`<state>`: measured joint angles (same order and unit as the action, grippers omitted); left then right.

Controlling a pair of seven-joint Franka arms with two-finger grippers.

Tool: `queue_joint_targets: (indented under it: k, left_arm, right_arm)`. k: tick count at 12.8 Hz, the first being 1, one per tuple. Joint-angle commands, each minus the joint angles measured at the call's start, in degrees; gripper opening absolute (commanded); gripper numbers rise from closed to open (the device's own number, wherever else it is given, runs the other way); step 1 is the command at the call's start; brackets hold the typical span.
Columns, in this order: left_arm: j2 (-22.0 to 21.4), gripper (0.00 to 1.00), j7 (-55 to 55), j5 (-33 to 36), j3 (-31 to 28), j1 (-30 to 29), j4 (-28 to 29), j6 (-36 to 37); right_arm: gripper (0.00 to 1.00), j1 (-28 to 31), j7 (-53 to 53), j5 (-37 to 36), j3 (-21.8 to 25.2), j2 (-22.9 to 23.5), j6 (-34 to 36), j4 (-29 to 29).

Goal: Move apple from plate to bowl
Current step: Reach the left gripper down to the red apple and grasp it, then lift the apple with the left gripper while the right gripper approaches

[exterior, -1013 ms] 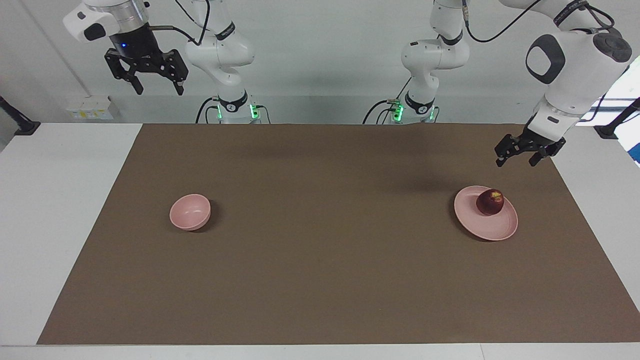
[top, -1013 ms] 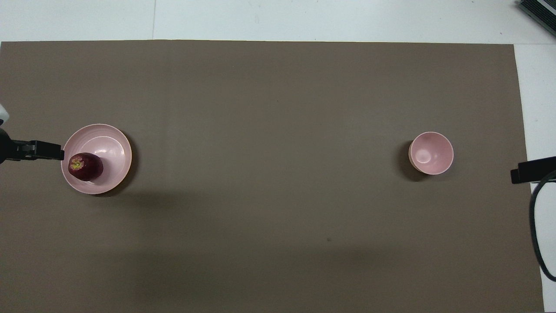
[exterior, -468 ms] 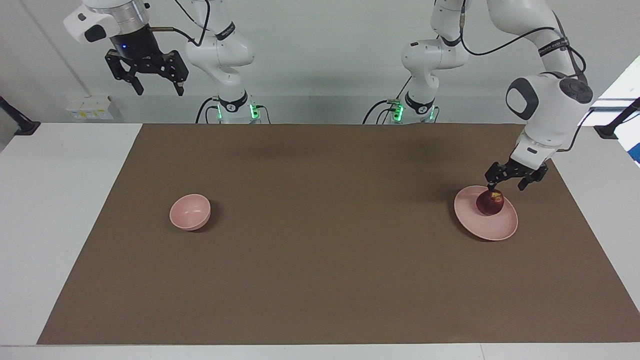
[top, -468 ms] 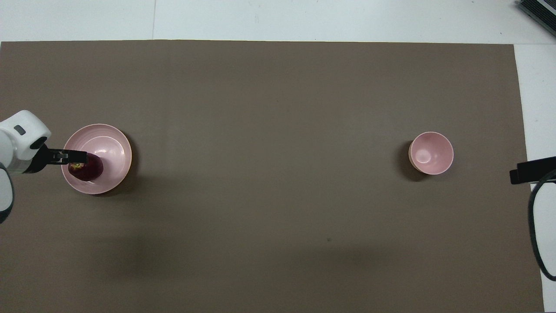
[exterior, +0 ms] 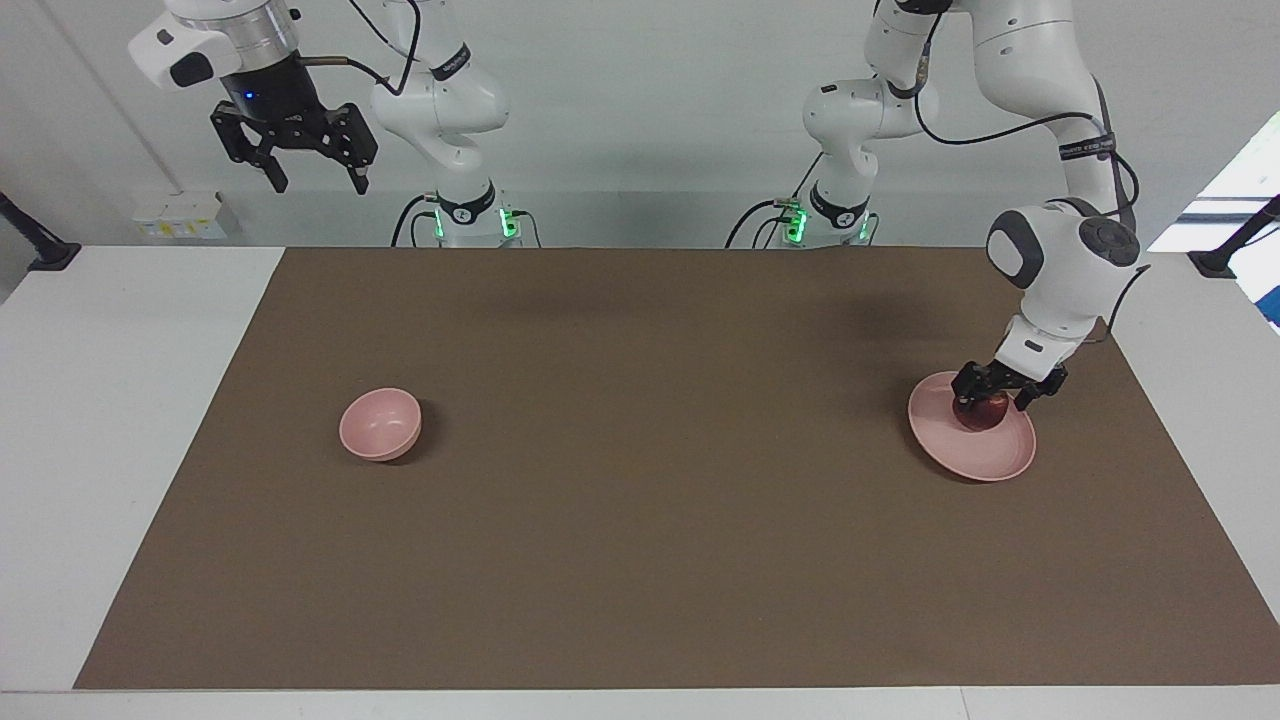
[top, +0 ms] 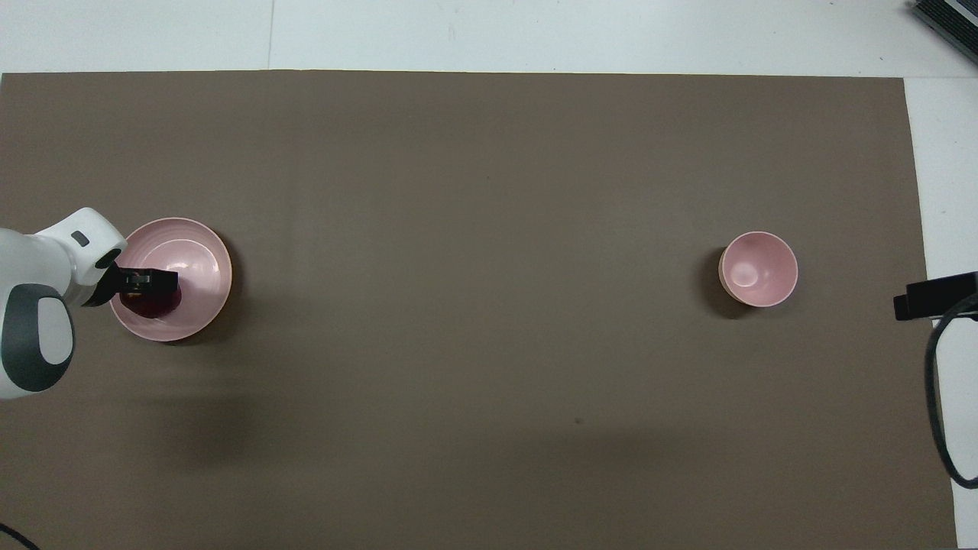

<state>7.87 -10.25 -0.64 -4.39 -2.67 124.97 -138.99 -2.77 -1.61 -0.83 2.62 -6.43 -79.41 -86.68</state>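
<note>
The dark red apple (exterior: 983, 413) sits on the pale pink plate (exterior: 990, 458) toward the left arm's end of the table. My left gripper (exterior: 992, 396) is down over the apple, open, with one finger on each side of it. In the overhead view the gripper (top: 150, 282) covers most of the apple (top: 155, 307) on the plate (top: 202, 256). The small pink bowl (exterior: 380, 424) stands empty toward the right arm's end and also shows in the overhead view (top: 758, 269). My right gripper (exterior: 312, 178) waits open, high in the air above that end of the table.
A brown mat (exterior: 640, 520) covers most of the white table (exterior: 120, 420). The plate and the bowl are the only things on it, with a wide bare stretch of mat between them.
My left gripper has come down from beside the plate onto the apple, and its fingers now straddle it. The apple, plate, bowl and right arm have not moved.
</note>
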Motion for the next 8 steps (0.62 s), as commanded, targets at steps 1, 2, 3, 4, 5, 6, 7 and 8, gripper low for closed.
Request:
queue_joint_targets:
  k: [1,2,3,4,5,6,7,8]
  left_arm:
    - [0.04,0.62,-0.65,0.29,0.35,-0.59,-0.17,-1.37]
    - [-0.04,0.36,-0.65,0.29,0.35,-0.59,-0.25,-1.19]
    - [0.04,0.15,-0.74,0.29,0.35,-0.67,-0.34,-0.93]
    - [-0.04,0.00,-0.82,0.29,0.35,-0.67,-0.86,-0.84]
    - [-0.04,0.00,-0.74,0.29,0.35,-0.59,-1.83,-0.84]
    - [-0.39,0.00,-0.30,0.29,0.35,-0.15,-2.97,-0.14]
    - [-0.83,0.00,-0.30,0.29,0.44,0.11,-3.85,0.82]
    - [-1.10,0.00,-0.21,0.29,1.05,0.20,-5.08,1.53]
  right_arm:
    - [1.00,0.14,1.44,2.40,-0.16,-1.22,-3.99,-3.23]
    - [1.00,0.05,1.26,3.80,-0.16,-0.95,-4.26,-3.32]
    - [1.00,-0.04,0.91,3.90,-0.24,-0.95,-5.30,-3.93]
    - [1.00,-0.21,0.82,3.99,-0.24,-0.95,-6.01,-4.81]
    - [1.00,-0.82,0.74,4.08,-0.16,-0.86,-6.54,-5.43]
    - [1.00,-1.79,0.47,4.08,-0.16,-0.60,-8.37,-5.95]
    - [1.00,-2.75,0.04,4.25,-0.24,-0.42,-10.39,-6.13]
    - [1.00,-3.28,-0.23,4.34,-0.24,-0.16,-10.76,-6.14]
